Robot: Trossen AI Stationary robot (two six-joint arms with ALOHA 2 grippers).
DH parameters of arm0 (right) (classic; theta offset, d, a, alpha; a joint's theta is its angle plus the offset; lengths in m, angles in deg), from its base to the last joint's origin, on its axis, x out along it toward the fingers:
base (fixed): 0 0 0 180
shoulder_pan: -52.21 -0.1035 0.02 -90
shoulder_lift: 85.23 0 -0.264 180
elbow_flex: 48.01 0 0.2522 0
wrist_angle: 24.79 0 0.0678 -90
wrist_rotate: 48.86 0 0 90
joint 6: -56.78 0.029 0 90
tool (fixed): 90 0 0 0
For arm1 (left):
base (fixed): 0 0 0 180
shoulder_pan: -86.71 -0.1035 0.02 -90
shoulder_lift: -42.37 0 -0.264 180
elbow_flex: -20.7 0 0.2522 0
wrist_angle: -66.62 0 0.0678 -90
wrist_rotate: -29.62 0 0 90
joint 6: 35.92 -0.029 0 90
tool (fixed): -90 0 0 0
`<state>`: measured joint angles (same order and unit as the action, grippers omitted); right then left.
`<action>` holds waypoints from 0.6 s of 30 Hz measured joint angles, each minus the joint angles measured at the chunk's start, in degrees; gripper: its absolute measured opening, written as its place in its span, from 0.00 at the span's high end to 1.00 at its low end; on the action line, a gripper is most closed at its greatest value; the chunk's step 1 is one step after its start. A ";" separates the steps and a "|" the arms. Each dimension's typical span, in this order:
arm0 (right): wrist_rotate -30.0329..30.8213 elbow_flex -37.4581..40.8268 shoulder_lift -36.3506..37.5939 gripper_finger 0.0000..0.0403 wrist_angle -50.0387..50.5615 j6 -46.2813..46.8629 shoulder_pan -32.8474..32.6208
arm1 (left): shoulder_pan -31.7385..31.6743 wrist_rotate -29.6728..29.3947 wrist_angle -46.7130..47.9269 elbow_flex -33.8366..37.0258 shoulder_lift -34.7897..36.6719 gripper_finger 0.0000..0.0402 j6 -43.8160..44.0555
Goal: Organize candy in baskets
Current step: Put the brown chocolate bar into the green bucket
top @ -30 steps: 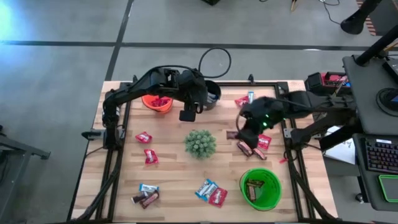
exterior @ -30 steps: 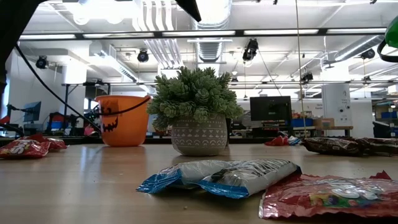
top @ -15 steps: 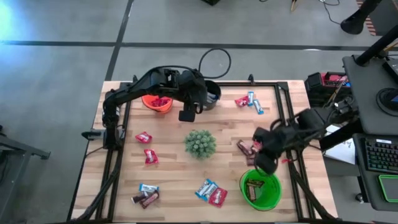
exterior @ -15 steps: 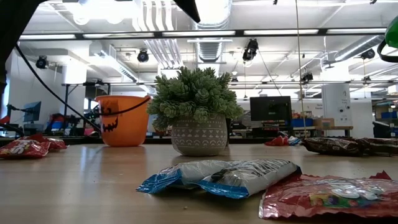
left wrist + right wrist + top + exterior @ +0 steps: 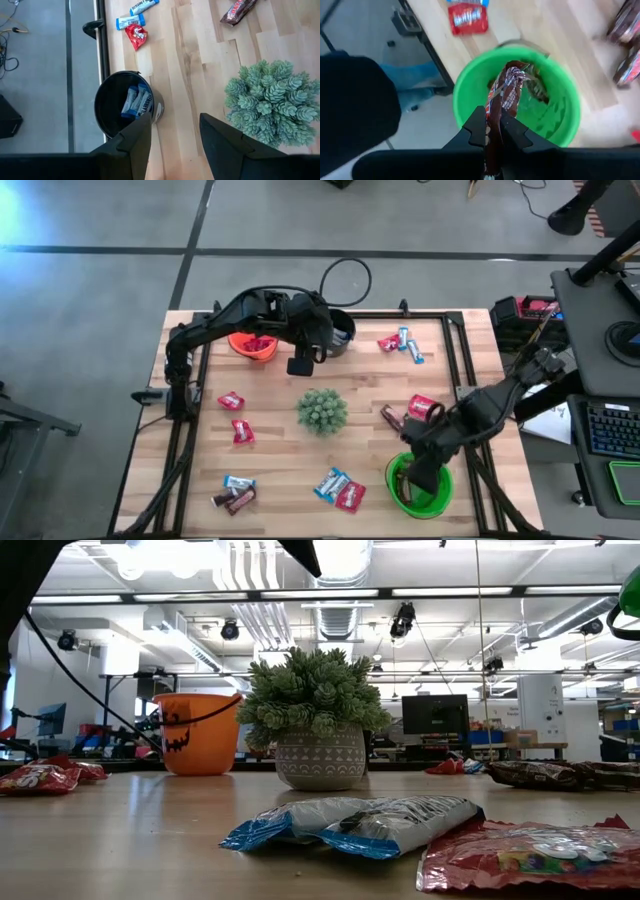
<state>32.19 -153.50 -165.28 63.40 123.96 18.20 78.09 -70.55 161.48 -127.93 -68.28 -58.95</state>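
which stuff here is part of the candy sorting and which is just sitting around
Part of the job:
- orange bucket, black bucket, green bucket
- brown candy bar gripped by the right gripper over the green bucket
- blue candy bars in the black bucket
- loose candy on the table
- left gripper, open, waiting near the black bucket

Just lying about:
- spiky green plant

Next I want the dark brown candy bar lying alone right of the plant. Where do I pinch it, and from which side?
Take the brown candy bar across its narrow middle, coming straight down from above. It lies flat on the table, slanted, so turn the pincer to span its short width. The plant stands clear to its left; a red candy lies close on the right.
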 joint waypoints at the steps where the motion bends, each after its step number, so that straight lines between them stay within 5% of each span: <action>1: -0.53 0.00 -0.60 0.97 0.03 0.64 -0.61 | 0.00 0.00 0.00 0.00 0.00 0.63 0.00; 18: -6.66 0.05 -4.51 0.97 0.22 2.55 -5.39 | 0.00 0.04 0.01 0.00 -0.04 0.63 0.80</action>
<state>25.53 -153.45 -169.79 63.62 126.51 12.82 78.09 -70.51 161.48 -127.93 -68.33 -58.15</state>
